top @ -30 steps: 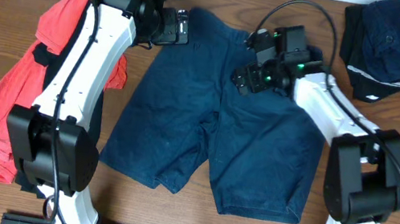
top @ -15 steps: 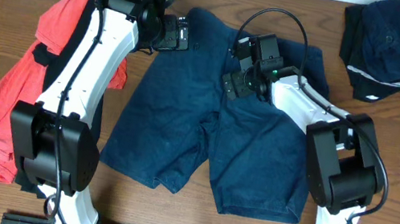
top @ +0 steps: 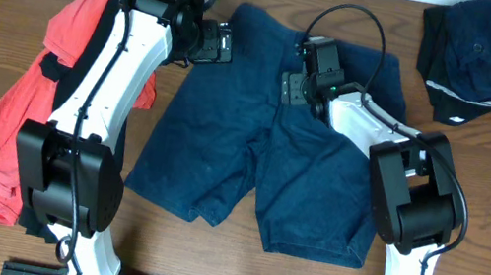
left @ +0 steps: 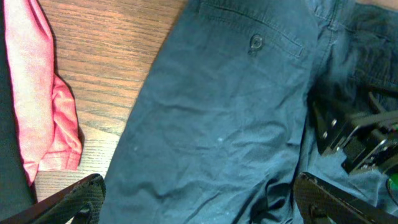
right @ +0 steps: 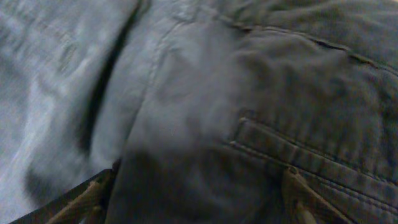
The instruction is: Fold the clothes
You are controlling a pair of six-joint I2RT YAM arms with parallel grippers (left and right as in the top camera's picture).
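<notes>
One pair of navy blue cotton shorts (top: 254,149) lies spread flat on the brown wooden table (top: 367,8), directly beneath both grippers, with the waistband far from the robot's base and the legs pointing toward it. The right gripper (top: 294,88) is low over the middle of the waist, near the centre seam. Its wrist view shows its fingers apart, with a pocket seam between them and nothing pinched. The left gripper (top: 217,43) hovers at the waistband's left corner, its fingers also spread wide. A small pocket button (left: 255,42) lies ahead of it.

The step appears to be sliding the spread shorts over the table with the right gripper. To fold them well afterwards, each gripper should probably pinch both layers at the waistband edge rather than the top layer alone, then lift evenly so the legs stack without twisting.

A crumpled red garment (top: 7,128) lies to the left of the left gripper, under that arm, and could snag. A dark folded clothes pile (top: 484,58) sits well off to the right of the right gripper.
</notes>
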